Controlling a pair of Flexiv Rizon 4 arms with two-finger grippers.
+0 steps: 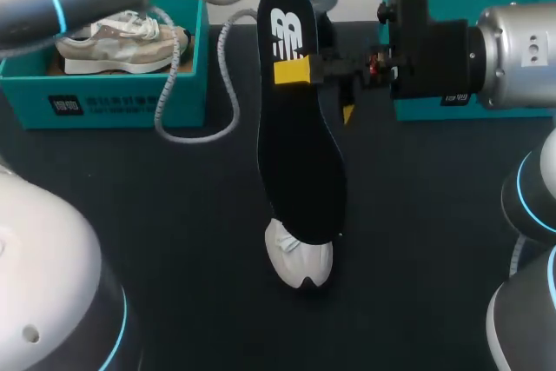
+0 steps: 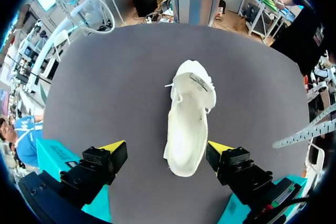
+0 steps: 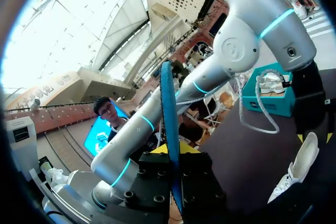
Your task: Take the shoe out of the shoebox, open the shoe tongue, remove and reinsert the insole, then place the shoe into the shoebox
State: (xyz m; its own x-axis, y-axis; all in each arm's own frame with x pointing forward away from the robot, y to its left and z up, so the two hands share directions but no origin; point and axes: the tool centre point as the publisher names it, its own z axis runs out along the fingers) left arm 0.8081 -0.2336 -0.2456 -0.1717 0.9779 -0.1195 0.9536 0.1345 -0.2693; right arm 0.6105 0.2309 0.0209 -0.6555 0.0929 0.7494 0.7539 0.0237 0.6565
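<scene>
**Head view: insole clamped above the white shoe**

Head view: my right arm (image 1: 512, 45) lies level across from the right. Its right tool (image 1: 320, 91) is clenched on the heel end of the black insole (image 1: 300, 171), a long smooth slab bearing white logo letters. Under it the white shoe (image 1: 300, 258) sits on the dark table (image 1: 130, 241). A teal cardboard shoebox (image 1: 113, 97), its small black label unreadable, holds a beige sneaker (image 1: 122, 41).

Left wrist view: the left tool (image 2: 165, 149) hangs released, pointing down, its yellow tips either side of the shoe (image 2: 186, 124) and apart from it. The tongue's printed tag (image 2: 199, 81) is too small to read.

Right wrist view: the insole (image 3: 169, 119) shows edge-on, blue-backed, gripped between the fingers.
</scene>
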